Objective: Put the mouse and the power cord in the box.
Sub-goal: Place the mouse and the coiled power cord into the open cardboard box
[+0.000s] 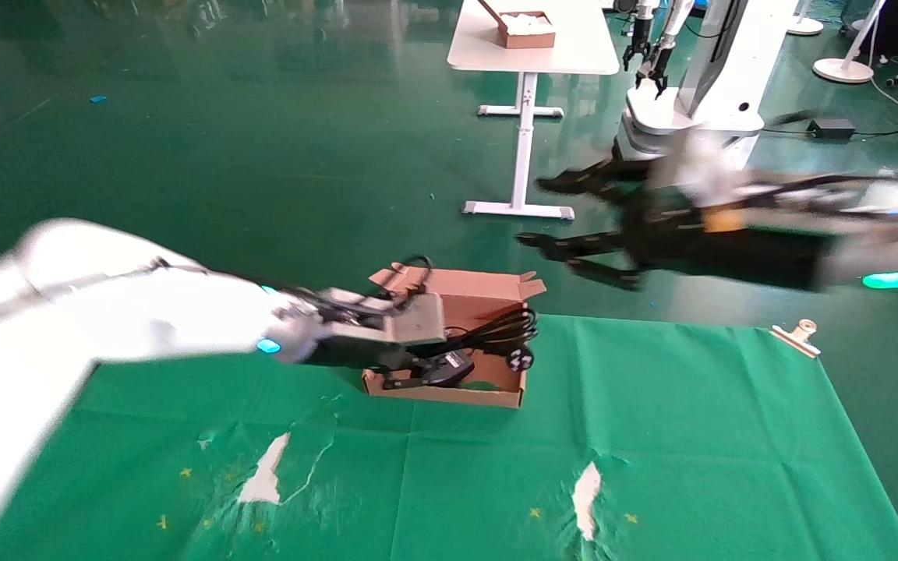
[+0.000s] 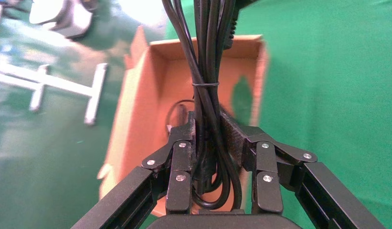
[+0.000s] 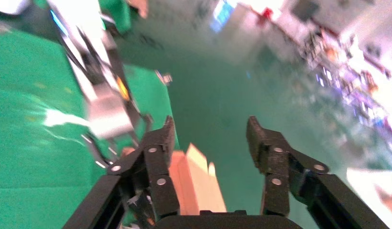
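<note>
The left end effector (image 1: 418, 366) covers most of the small glossy black mouse (image 1: 449, 366); the right end effector (image 1: 574, 226) is motion-blurred; the thick black looped power cord (image 2: 206, 95) is cut off by the frame edge.

Box (image 1: 488, 292) sits on the tabletop (image 1: 652, 436), near its far edge, left of centre. Mouse (image 1: 449, 366) lies in the box's near-left part. Power cord (image 1: 496, 331) hangs over the box interior, held in the left hand (image 1: 410, 354). Right hand (image 1: 574, 226) hovers behind and right of the box.
</note>
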Controlling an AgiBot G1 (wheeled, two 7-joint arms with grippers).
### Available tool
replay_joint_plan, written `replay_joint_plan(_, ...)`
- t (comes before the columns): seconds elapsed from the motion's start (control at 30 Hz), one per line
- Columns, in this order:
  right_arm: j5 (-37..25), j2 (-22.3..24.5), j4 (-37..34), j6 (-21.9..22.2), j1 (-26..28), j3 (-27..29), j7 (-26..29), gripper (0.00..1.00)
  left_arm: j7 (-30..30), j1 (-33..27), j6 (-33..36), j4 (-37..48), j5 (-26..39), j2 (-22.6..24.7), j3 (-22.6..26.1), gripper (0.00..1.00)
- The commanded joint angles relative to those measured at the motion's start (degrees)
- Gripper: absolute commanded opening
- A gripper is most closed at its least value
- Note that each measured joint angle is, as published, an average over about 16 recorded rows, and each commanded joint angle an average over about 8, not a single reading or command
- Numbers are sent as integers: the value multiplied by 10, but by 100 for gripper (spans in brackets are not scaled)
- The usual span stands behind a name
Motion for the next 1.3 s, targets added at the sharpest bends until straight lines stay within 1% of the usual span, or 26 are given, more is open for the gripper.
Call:
replay_joint_plan(0.03, 8, 32, 9, -59, 18, 5, -1, 100, -4, 36, -38, -39, -5, 3, 10, 0)
replay_joint_plan(0.13, 15, 60, 12, -79, 28, 9, 13, 100, -38, 46, -65, -65, -9, 2, 36, 0)
replay_joint_plan(0.17, 18, 67, 14, -84, 29, 11, 18, 100, -51, 45, -72, -70, -9, 1, 45, 5)
replay_joint_plan(0.2, 21, 74, 16, -88, 29, 13, 23, 100, -64, 44, -78, -75, -9, 1, 54, 16)
replay_joint_plan(0.27, 25, 83, 20, -95, 28, 16, 32, 100, -87, 39, -88, -80, -9, 1, 68, 41)
replay_joint_plan(0.4, 32, 100, 33, -121, 25, 19, 44, 100, -123, 35, -105, -92, -9, 2, 91, 91)
replay_joint_plan(0.43, 33, 103, 35, -125, 25, 20, 45, 100, -126, 36, -107, -94, -9, 2, 95, 98)
replay_joint_plan(0.47, 34, 104, 36, -129, 25, 20, 47, 100, -128, 36, -108, -96, -9, 2, 97, 100)
replay_joint_plan(0.53, 36, 108, 38, -136, 24, 21, 48, 100, -132, 37, -110, -99, -9, 2, 101, 100)
replay_joint_plan(0.73, 34, 101, 37, -117, 23, 20, 46, 100, -127, 37, -105, -97, -12, -1, 93, 100)
replay_joint_plan(0.83, 37, 102, 45, -113, 16, 20, 51, 100, -129, 44, -96, -107, -22, -10, 84, 100)
replay_joint_plan(0.97, 50, 111, 75, -114, -6, 24, 70, 100, -138, 65, -74, -134, -50, -34, 64, 100)
replay_joint_plan(1.3, 94, 135, 180, -105, -80, 34, 136, 100, -165, 127, -6, -217, -136, -107, -1, 100)
